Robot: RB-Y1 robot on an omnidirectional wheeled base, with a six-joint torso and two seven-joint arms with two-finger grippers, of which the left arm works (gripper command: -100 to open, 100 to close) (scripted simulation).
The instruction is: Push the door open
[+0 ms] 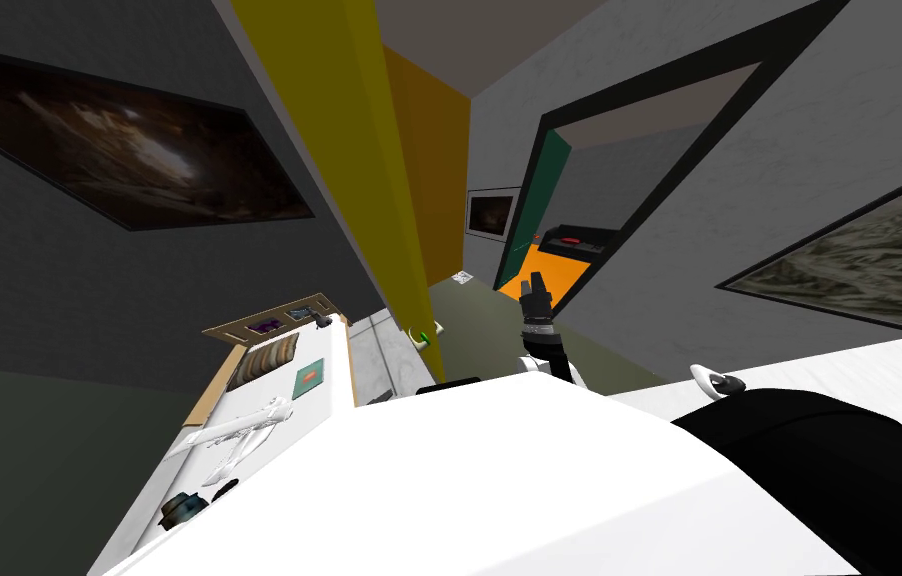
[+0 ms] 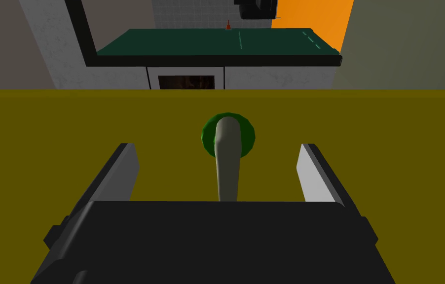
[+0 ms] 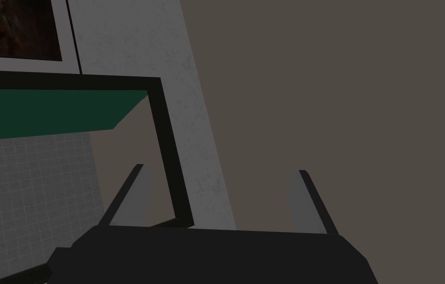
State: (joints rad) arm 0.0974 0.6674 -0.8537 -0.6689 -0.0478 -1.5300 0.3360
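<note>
Left gripper, fingers spread wide and grasping nothing, squarely faces the flat olive-yellow door. A pale grey lever handle lies between the two fingers and touches neither. Its pivot end sits on a round green rosette, just beyond the fingertips. In the head view the door stands ahead, left of centre, seen at a steep slant. Right gripper, fingers likewise apart and empty, reaches forward to the right of the door.

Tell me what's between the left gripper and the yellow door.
Left wrist view: the door's grey lever handle, standing between the left gripper's open fingers, touching neither.
</note>
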